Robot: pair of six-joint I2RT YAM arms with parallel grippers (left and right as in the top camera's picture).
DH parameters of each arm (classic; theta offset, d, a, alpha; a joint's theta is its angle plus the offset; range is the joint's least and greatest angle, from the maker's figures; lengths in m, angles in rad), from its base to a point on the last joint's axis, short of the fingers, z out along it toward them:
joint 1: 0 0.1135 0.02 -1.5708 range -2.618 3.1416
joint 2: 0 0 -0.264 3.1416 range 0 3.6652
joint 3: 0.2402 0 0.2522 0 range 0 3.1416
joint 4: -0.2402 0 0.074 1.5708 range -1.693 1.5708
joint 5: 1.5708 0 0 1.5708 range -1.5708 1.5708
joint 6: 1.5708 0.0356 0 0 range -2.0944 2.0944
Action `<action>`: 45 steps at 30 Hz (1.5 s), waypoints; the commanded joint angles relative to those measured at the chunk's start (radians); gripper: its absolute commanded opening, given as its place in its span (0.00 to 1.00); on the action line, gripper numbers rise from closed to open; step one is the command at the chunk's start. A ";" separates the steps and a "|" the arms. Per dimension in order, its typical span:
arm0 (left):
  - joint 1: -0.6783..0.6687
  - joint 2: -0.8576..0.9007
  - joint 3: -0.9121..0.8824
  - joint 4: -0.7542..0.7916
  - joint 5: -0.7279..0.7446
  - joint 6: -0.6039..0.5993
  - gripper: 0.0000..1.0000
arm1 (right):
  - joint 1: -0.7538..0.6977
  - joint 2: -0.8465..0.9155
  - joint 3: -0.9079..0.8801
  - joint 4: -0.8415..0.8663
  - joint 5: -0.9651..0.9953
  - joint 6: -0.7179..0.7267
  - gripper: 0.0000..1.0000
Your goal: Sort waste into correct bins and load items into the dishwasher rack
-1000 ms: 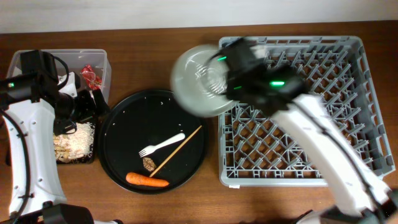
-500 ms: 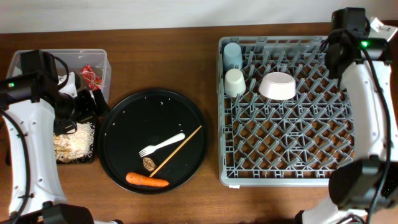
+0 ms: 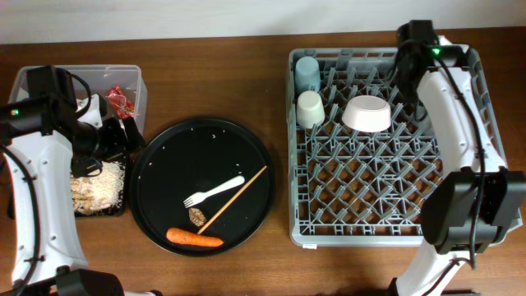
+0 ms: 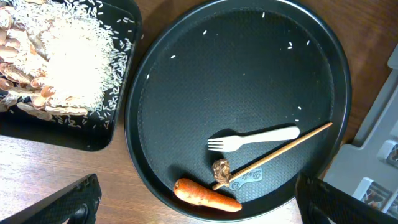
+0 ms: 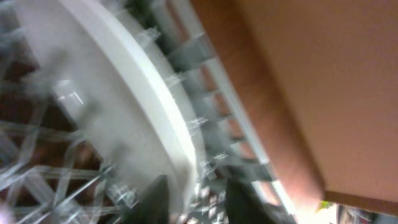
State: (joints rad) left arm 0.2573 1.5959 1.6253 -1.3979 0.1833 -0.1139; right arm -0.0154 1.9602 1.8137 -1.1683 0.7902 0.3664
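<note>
Right gripper (image 5: 200, 202) astride white plate (image 5: 118, 87) rim

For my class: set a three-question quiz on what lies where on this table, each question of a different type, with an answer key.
1. True or false: the fork lies on the round tray.
2. How many cups stand in the rack?
3. Where is the red wrapper? A) the clear box B) the rack C) the round tray

Key: 1 true; 2 two; 3 A
</note>
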 commanded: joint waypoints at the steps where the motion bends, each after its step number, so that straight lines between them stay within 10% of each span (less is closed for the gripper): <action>1: -0.001 -0.007 -0.005 0.005 0.014 -0.005 0.99 | 0.057 0.010 0.002 -0.031 -0.206 0.008 0.50; 9: -0.001 -0.007 -0.005 0.005 0.014 -0.005 0.99 | -0.018 -0.177 0.003 -0.109 -0.280 0.095 0.51; 11: -0.001 -0.007 -0.005 0.006 0.014 -0.005 0.99 | -0.132 -0.213 0.004 -0.088 -0.317 0.083 0.34; 15: -0.001 -0.007 -0.005 0.009 0.014 -0.005 0.99 | -0.379 -0.188 0.004 0.049 -0.613 -0.158 0.23; 23: -0.001 -0.007 -0.005 0.012 0.014 -0.005 0.99 | -0.454 -0.001 0.002 0.145 -0.734 -0.166 0.14; 25: -0.001 -0.007 -0.005 0.011 0.014 -0.005 0.99 | -0.454 0.026 0.002 0.154 -1.133 -0.455 0.13; 28: -0.001 -0.007 -0.005 0.005 0.014 -0.005 0.99 | -0.454 0.028 0.003 0.143 -1.407 -0.595 0.16; 39: -0.001 -0.007 -0.005 -0.003 0.010 -0.005 0.99 | -0.451 -0.210 0.005 0.034 -1.155 -0.392 0.37; 45: -0.001 -0.007 -0.005 -0.003 0.010 -0.005 0.99 | -0.148 -0.353 0.005 -0.245 -1.179 -0.401 0.43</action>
State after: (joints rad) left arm 0.2573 1.5959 1.6230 -1.4002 0.1867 -0.1139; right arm -0.3077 1.6115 1.8168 -1.3449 -0.3710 -0.0368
